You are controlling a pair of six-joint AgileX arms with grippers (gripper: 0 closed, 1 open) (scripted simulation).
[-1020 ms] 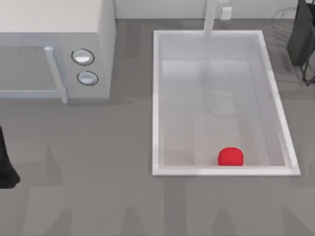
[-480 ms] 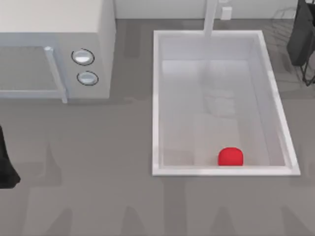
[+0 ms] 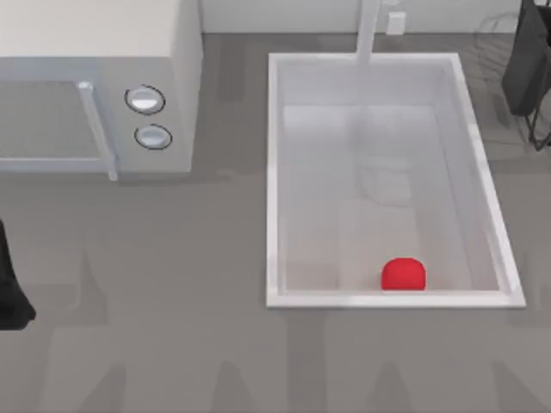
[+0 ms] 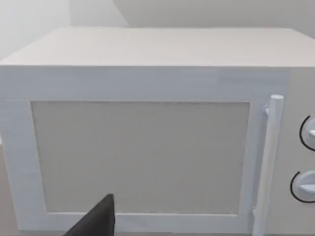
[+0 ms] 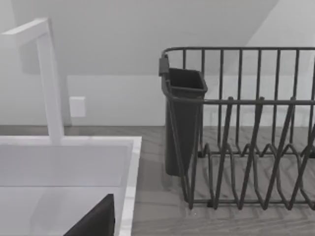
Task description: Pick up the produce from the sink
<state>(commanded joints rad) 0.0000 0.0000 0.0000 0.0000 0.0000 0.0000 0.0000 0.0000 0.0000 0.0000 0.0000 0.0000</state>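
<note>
produce (image 3: 403, 274) in sink (image 3: 274, 172), microwave (image 3: 95, 52) left

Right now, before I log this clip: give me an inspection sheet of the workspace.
Surface: grey table, bare at the front.
Job's things: red produce lying inside the sink, against its near wall, untouched.
Clutter: microwave at rear left, door closed; dark dish rack beside the sink.
Grippers: left arm parked at the left edge; right arm out of the top view; jaws unclear.
Cables: nothing seen.
Surroundings: faucet, pale wall behind.
</note>
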